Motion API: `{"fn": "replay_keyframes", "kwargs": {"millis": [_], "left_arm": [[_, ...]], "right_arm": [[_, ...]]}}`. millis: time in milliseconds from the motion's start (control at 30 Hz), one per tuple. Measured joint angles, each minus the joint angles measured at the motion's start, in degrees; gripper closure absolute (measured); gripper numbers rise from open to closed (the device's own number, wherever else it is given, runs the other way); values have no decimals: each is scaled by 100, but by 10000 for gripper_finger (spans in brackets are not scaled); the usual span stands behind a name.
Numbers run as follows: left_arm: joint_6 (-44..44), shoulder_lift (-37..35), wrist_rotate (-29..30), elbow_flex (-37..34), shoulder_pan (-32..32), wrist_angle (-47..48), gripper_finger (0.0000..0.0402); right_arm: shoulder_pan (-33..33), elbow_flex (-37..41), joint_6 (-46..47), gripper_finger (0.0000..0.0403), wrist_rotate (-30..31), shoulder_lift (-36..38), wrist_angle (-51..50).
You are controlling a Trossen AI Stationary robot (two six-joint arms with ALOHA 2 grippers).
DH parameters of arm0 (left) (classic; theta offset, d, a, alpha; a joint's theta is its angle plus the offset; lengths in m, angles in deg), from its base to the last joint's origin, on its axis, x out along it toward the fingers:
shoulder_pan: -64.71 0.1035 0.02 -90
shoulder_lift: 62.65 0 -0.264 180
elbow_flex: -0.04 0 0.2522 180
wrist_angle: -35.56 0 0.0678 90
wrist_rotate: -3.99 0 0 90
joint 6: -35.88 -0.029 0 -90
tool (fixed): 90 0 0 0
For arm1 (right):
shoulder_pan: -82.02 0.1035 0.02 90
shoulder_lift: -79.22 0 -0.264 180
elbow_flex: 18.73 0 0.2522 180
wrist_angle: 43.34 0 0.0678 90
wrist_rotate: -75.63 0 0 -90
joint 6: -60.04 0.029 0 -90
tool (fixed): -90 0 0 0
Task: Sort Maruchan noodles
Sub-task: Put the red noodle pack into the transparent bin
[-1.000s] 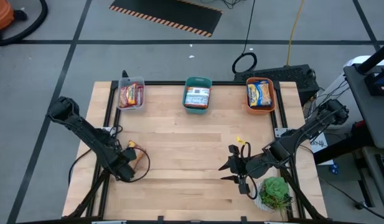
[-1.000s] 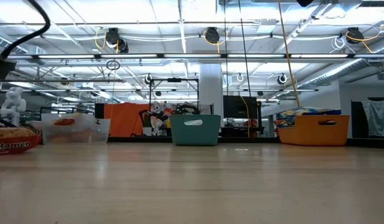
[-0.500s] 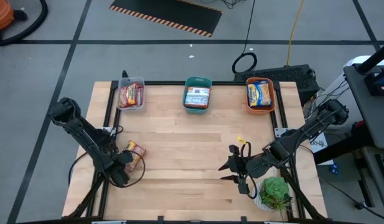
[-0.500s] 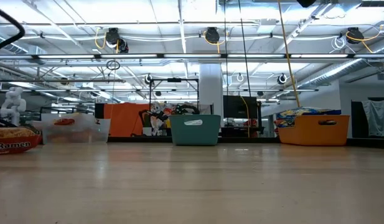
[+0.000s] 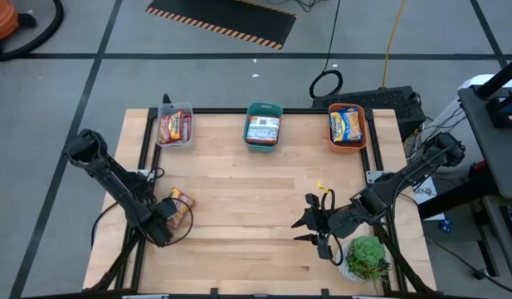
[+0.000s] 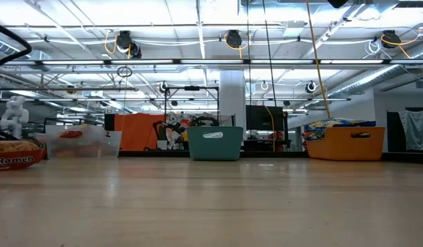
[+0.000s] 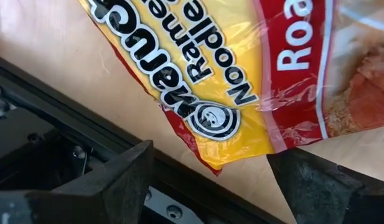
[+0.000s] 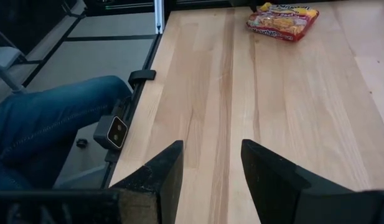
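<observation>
- The wooden table (image 5: pixel 256 208) is seen from above, with three bins set along its far edge: a clear bin (image 5: pixel 174 125) near the far left corner holding red packets, a teal bin (image 5: pixel 263 126) at the middle holding a blue-white packet, and an orange bin (image 5: pixel 347 125) toward the far right corner holding yellow-blue packets.
- A green potted plant (image 5: pixel 367 256) is stood at the near right corner, just beside the right arm.
- The left gripper (image 5: pixel 166 218) is held low near the left edge, just beside the loose packet; its fingers (image 7: pixel 98 180) are spread wide, and nothing is held between them.
- The right gripper (image 5: pixel 309 224) is parked over the near right part of the table with its fingers partly apart and empty.
- One loose Maruchan packet (image 5: pixel 180 205), in orange-yellow and red, is left lying flat near the left edge, well apart from the bins.
- It is judged that a grasp could fail here: the packet's corner lies close to the table's edge frame (image 7: pixel 48 118), so a finger might be caught on the frame, or the slick wrapper might be pushed along rather than pinched.
- A misread colour could also send the packet into the wrong bin.
</observation>
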Motion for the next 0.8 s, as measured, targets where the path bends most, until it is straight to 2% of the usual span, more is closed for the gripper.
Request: {"fn": "replay_keyframes", "kwargs": {"millis": [67, 167, 433, 633, 733, 800], "left_arm": [[-15, -9, 0, -74, 23, -120, 84], [-246, -13, 4, -143, 58, -297, 113], [-511, 0, 6, -150, 110, -510, 240], [-495, 4, 233, -150, 108, -565, 345], [-498, 9, 434, -152, 108, -551, 387], [-467, 11, 611, -156, 108, -516, 394]], "right_arm": [[0, 0, 2, 245, 0, 0, 24], [0, 0, 2, 245, 0, 0, 34], [0, 1, 1, 245, 2, 0, 35], [0, 0, 2, 245, 10, 0, 35], [-2, 0, 2, 245, 24, 0, 35], [-11, 0, 2, 245, 24, 0, 35]]}}
